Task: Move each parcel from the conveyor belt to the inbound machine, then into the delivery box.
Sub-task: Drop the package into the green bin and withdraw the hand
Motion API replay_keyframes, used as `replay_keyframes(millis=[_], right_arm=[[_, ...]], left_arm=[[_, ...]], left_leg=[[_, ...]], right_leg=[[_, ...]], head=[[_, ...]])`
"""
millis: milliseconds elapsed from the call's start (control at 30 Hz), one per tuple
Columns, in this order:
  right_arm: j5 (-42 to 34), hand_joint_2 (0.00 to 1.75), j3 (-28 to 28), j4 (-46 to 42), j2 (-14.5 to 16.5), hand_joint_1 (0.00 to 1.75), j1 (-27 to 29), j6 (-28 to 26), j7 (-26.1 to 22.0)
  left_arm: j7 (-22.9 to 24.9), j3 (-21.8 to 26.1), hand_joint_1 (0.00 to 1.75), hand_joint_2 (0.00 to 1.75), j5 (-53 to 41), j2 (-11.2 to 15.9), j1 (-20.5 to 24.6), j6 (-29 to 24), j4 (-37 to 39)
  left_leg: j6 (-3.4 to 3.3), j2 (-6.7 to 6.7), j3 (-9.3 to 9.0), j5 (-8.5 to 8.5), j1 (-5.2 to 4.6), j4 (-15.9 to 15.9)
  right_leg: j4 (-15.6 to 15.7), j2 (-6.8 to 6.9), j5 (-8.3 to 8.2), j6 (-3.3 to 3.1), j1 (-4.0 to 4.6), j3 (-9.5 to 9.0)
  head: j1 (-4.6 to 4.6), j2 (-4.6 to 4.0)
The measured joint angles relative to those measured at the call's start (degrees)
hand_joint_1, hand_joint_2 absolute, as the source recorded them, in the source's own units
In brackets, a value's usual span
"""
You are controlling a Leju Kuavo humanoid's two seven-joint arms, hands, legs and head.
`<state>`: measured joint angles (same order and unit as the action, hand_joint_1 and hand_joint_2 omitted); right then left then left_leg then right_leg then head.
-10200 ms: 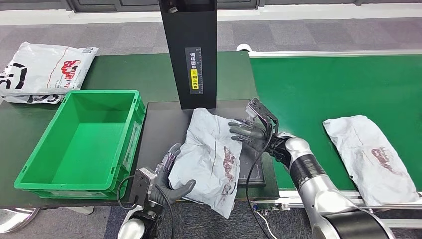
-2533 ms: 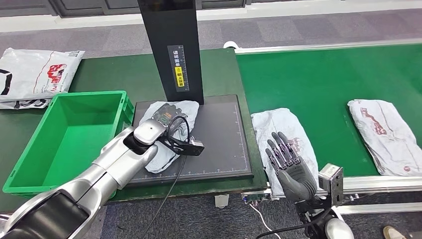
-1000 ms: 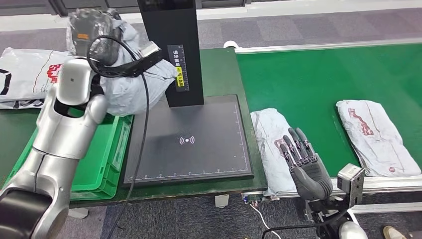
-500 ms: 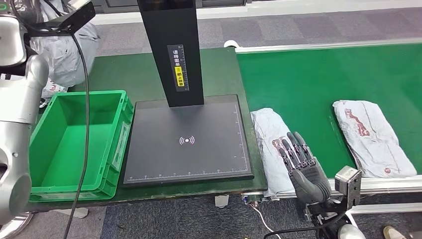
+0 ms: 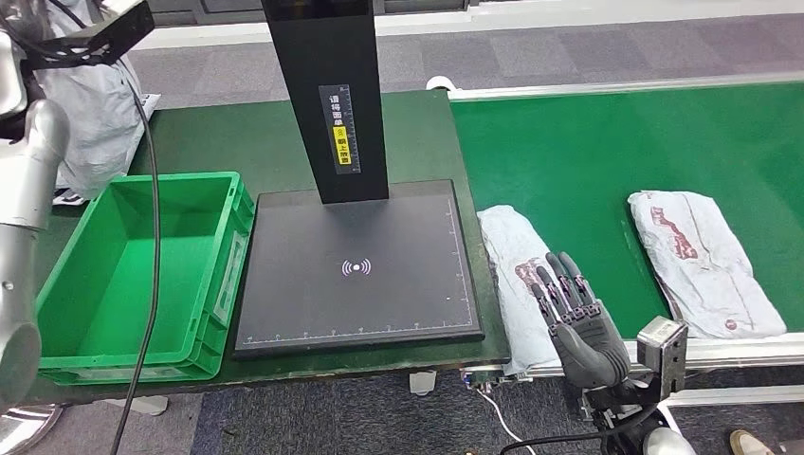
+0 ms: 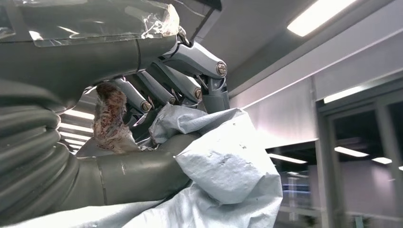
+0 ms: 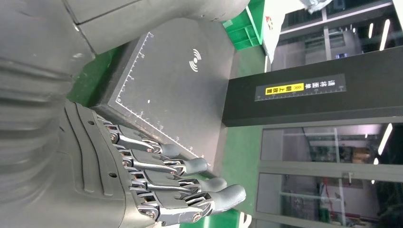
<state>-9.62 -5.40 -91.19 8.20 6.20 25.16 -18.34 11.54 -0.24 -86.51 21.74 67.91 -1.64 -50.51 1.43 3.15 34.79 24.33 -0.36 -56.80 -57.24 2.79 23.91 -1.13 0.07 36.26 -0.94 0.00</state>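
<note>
Grey plastic mailer bag (image 6: 223, 166), crumpled, sits clenched in the left hand (image 6: 157, 95); the wrist view shows the fingers (image 6: 190, 88) curled over its folds and the thumb pressed beneath it. In the head view this held parcel (image 5: 90, 114) hangs high at the far left, above the table's edge beyond the green delivery box (image 5: 142, 265), beside the raised silver left arm (image 5: 24, 190). The box stands on the dark green table just left of the inbound machine's black scanning pad (image 5: 356, 270), whose black post (image 5: 327, 95) rises at its far side. On the green conveyor belt (image 5: 616, 152) lie two more grey parcels: one (image 5: 512, 275) at the belt's near-left end, just beside the pad, and another (image 5: 702, 261) well apart to the right. The right hand (image 5: 578, 318) hovers low by the nearer parcel, fingers (image 7: 190, 166) extended and spread, grasping nothing.
</note>
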Motion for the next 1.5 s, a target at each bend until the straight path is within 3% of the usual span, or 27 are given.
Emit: replay_keyframes(millis=[133, 267, 500, 1267, 1400, 1500], right_arm=[[0.0, 1.75, 0.0, 0.1, 0.0, 0.0, 0.1, 0.0, 0.0], [0.0, 1.75, 0.0, 0.6, 0.0, 0.0, 0.1, 0.0, 0.0], [0.7, 1.75, 0.1, 1.9, 0.2, 0.0, -0.1, 0.0, 0.1], [1.3, 1.75, 0.1, 5.7, 0.6, 0.0, -2.5, 0.0, 0.2], [0.9, 1.75, 0.1, 5.7, 0.6, 0.0, -2.4, 0.0, 0.2], [1.5, 1.75, 0.1, 5.8, 0.5, 0.0, -2.4, 0.0, 0.3]], left_arm=[[-0.2, 0.3, 1.75, 1.75, 0.0, 0.9, 0.8, 0.1, 2.0], [-1.2, 1.3, 0.0, 1.75, 0.0, 3.2, 2.5, 1.6, 8.8], [-1.4, 1.4, 0.0, 1.75, 0.5, 3.9, 3.3, 3.8, 12.4], [-6.1, 1.6, 0.0, 1.75, 10.4, 6.1, 3.5, 7.6, 12.8], [-12.8, 2.8, 0.0, 1.75, 24.0, 5.2, 2.8, 11.3, 11.6], [-18.9, 5.7, 0.0, 1.75, 46.2, 3.1, -0.5, 19.2, 7.6]], left_leg=[[0.01, -0.01, -0.01, 0.0, 0.0, 0.0], [0.06, -0.07, -0.01, -0.02, 0.02, 0.0], [0.07, -0.17, -0.01, -0.02, 0.01, 0.0], [0.08, -0.17, -0.02, -0.03, 0.0, 0.0], [0.08, -0.19, -0.03, -0.03, 0.0, 0.0], [0.06, -0.19, -0.06, -0.01, -0.03, 0.0]], right_leg=[[0.0, 0.0, 0.01, -0.02, 0.01, 0.01], [0.0, 0.06, 0.06, -0.09, 0.05, 0.0], [0.0, 0.15, 0.06, -0.09, 0.03, -0.02], [0.0, 0.17, 0.06, -0.1, 0.03, -0.04], [0.0, 0.19, 0.06, -0.09, 0.03, -0.04], [0.0, 0.2, 0.07, -0.09, -0.03, -0.07]], head=[[0.0, 0.0], [0.0, 0.0], [0.0, 0.0], [0.0, 0.0], [0.0, 0.0], [0.0, 0.0]])
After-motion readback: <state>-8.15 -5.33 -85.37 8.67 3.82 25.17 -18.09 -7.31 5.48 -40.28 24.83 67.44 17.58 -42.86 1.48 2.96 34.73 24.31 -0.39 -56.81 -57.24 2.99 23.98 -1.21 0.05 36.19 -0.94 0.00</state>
